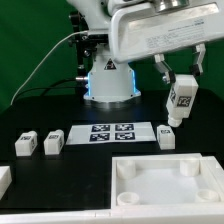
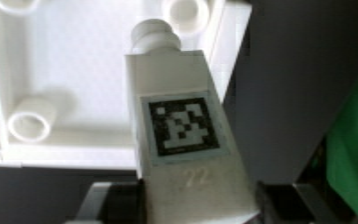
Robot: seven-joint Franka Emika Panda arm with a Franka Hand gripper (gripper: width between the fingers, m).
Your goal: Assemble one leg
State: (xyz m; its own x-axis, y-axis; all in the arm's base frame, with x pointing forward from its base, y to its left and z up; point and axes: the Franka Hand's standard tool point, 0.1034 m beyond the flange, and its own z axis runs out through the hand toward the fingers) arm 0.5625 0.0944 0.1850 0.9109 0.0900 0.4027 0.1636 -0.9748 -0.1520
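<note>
My gripper (image 1: 182,80) is shut on a leg (image 1: 181,100), a small white block with a black-and-white tag, and holds it in the air at the exterior view's right. Another leg stands on the table. In the wrist view the held leg (image 2: 179,105) fills the middle between my gripper's (image 2: 194,205) dark fingers (image 2: 119,200), its round peg end pointing away. It hangs over the edge of the large white tray-like piece (image 2: 51,70). Two more legs (image 1: 24,144) (image 1: 54,143) lie at the exterior view's left.
The marker board (image 1: 110,131) lies flat in the middle of the black table. The large white tray-like piece (image 1: 165,182) sits at the front right. A white part (image 1: 4,180) shows at the front left edge. The robot base (image 1: 108,75) stands behind.
</note>
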